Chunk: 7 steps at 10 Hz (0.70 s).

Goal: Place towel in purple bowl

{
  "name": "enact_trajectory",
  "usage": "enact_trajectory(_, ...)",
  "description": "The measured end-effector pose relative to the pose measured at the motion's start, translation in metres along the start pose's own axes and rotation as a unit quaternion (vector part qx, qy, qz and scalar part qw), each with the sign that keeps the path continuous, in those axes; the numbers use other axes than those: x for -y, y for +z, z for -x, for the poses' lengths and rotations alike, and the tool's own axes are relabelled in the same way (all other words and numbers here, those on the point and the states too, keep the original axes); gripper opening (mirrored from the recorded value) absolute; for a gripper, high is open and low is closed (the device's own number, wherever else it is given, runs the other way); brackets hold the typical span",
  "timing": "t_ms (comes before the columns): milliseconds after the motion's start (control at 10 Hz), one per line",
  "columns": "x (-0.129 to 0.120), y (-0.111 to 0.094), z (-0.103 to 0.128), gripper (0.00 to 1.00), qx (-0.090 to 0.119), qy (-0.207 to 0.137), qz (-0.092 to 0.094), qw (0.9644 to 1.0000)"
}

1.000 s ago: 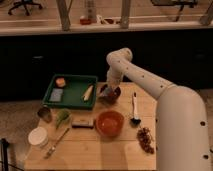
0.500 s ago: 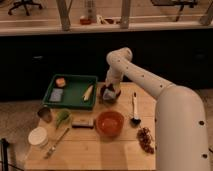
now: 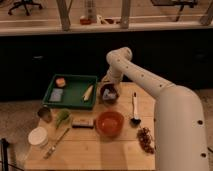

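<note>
one hand (image 3: 108, 86) over purple bowl (image 3: 109, 96), tray (image 3: 73, 77) beside

You have a green tray (image 3: 74, 78) on the wooden table (image 3: 90, 156), just left of the gripper (image 3: 109, 93); it holds an orange piece (image 3: 60, 82) and a blue sponge (image 3: 56, 94). Nearer the front edge you see an orange bowl (image 3: 109, 123), a black ladle (image 3: 134, 107) and a white cup (image 3: 38, 136).

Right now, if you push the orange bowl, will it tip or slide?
Probably slide: the orange bowl looks wide, low and sits flat on the table. It seems empty, so likely light. The gripper is at the purple bowl.
</note>
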Motion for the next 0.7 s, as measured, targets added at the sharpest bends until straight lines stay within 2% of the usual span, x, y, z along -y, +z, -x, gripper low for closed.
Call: enact_trajectory(700,-0.0019,-0.0011,-0.0023,0.8,0.002,0.001,0.003,1.0)
